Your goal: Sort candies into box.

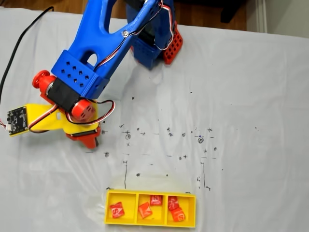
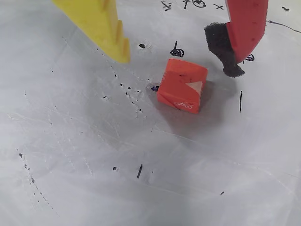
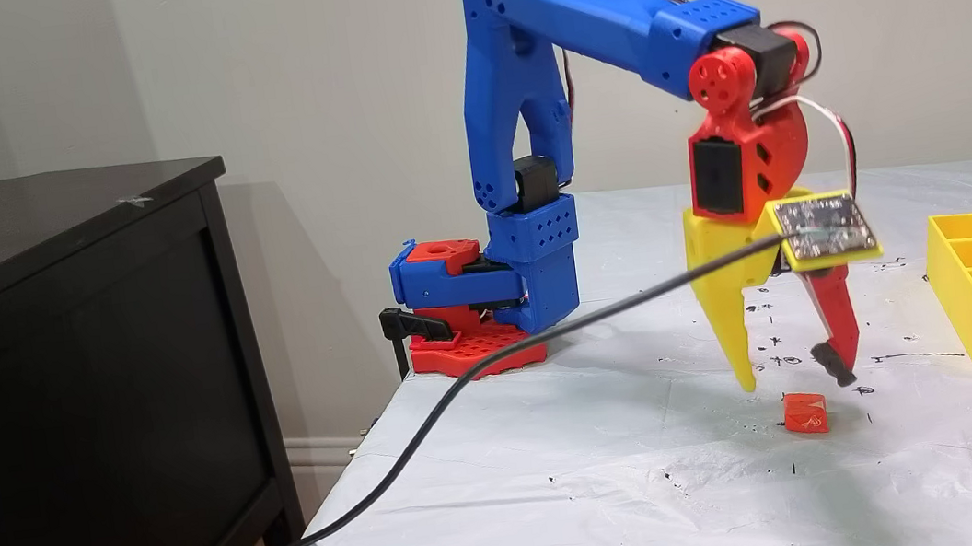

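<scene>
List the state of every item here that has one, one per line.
gripper: open, fingers spread above the table, holding nothing.
loose candy: lying on the table below the fingers, ungrasped.
box: upright, five candies inside: one left, two middle, two right in the top-down fixed view.

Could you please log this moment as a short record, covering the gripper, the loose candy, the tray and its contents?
gripper: open, above the table, holding nothing
jaws: one yellow, one red with a black pad, spread wide
loose candy: red, flat on the white table cover, below and between the jaws, untouched
tray: yellow, three compartments in a row
tray contents: five candies; one, two and two, left to right in a fixed view
</scene>
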`<action>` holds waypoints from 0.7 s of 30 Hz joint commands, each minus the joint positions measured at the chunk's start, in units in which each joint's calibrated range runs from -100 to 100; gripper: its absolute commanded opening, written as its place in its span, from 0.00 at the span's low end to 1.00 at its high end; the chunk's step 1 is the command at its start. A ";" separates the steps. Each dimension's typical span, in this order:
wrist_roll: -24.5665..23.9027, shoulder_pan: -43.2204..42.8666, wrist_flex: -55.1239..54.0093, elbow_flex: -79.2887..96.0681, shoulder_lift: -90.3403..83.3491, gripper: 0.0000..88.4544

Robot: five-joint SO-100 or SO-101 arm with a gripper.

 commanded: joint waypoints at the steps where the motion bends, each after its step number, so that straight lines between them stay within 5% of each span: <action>1: -0.20 0.51 -0.97 -4.68 0.43 0.32; 21: -1.76 -0.48 -1.79 -8.51 7.38 0.27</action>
